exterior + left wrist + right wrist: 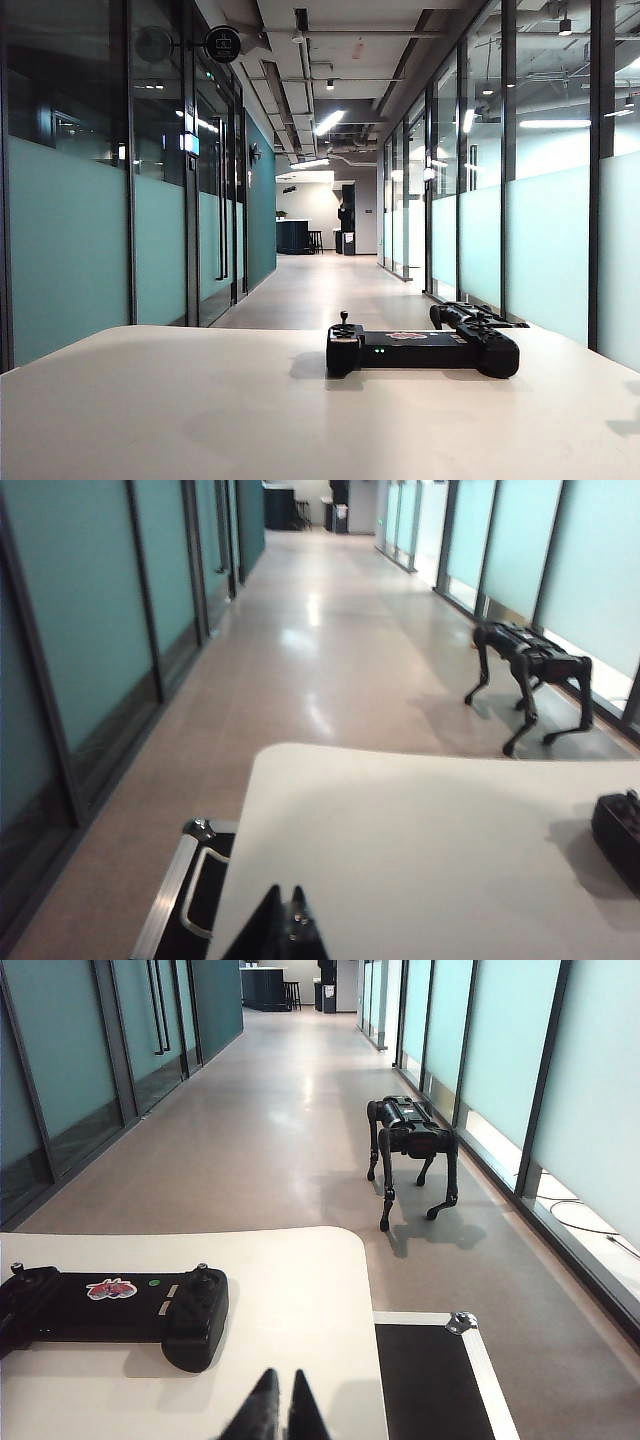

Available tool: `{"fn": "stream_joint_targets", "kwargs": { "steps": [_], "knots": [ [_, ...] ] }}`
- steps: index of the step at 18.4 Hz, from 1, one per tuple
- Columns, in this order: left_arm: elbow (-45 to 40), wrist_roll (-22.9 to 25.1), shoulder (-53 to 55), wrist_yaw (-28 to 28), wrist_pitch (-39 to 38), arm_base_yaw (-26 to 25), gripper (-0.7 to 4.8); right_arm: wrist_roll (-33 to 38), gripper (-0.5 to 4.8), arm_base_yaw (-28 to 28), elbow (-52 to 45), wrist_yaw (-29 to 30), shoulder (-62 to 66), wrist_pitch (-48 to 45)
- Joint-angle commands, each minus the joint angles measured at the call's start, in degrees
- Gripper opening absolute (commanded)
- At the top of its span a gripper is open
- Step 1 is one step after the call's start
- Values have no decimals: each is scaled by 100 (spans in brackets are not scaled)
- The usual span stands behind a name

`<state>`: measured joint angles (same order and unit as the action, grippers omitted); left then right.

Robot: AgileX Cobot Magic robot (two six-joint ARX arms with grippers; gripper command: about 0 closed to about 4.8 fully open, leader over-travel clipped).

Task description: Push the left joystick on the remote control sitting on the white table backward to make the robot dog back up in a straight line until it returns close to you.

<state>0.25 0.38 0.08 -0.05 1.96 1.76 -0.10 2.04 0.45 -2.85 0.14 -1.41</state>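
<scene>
The remote control [421, 350] lies flat on the white table [200, 410], right of centre in the exterior view, its long axis running across the tabletop; the left joystick [344, 319] stands upright on the squarer, blocky end, untouched, while the rounder, bulkier end faces the glass wall on the right; two tiny green lights show on the near face, and a red-and-white sticker [111, 1288] sits on the top face; the robot dog [410, 1150] stands on all four legs on the corridor floor [270, 1150] beyond the table, close to the frosted glass partition [500, 1050], and in the exterior view only its dark back shows just behind the controller; the right gripper [278, 1405] hangs over the table edge, near the controller's rounder end but apart from it, its two pointed fingers pressed together with nothing between them; the left gripper [283, 925] sits at the opposite side of the table, well apart from the controller, of which only a corner enters the left wrist view; its fingers are cut off by the frame edge and appear closed, though the view is too partial to be sure, and nothing is seen in its hold; a black case with metal edging [440, 1380] lies on the floor beside the table
</scene>
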Motion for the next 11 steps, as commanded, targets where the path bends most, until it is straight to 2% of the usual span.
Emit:
{"fn": "stream_joint_targets", "kwargs": {
  "steps": [1,11],
  "knots": [
    [17,0,0,11,63,-13,-4,4,14,2,-52,-2,-20,-39],
    [20,0,0,11,26,-13,-4,4,14,2,-52,0,-20,-37]
  ]
}}
